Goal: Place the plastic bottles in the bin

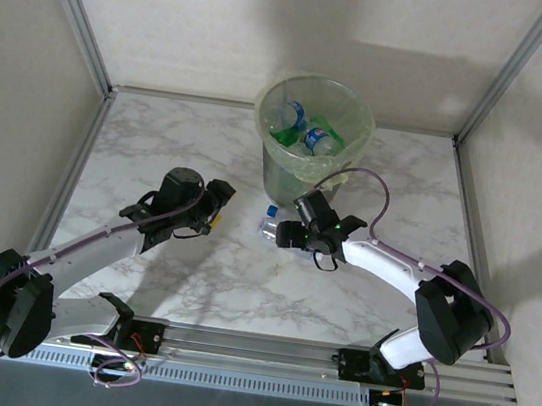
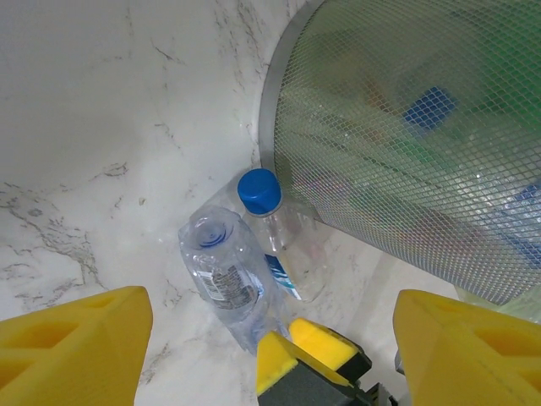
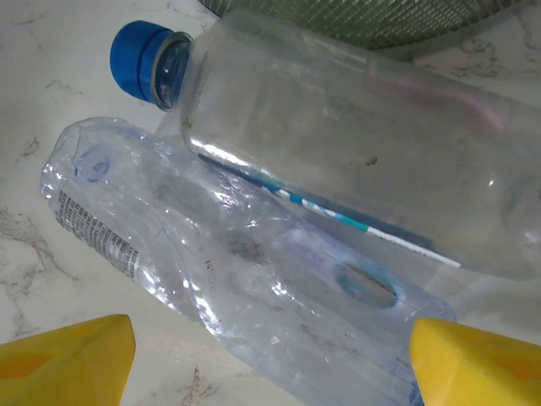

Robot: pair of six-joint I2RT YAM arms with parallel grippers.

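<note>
The marble table bears the bin, a blue-capped bottle and a crushed bottle.

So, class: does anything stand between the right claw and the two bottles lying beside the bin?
Nothing visible does. The open right claw hangs straight over the crushed bottle, with the capped bottle beside it. The bin wall rises just behind them, so each must go up over its rim.

lab enclosure, aluminium frame, white panels
</note>
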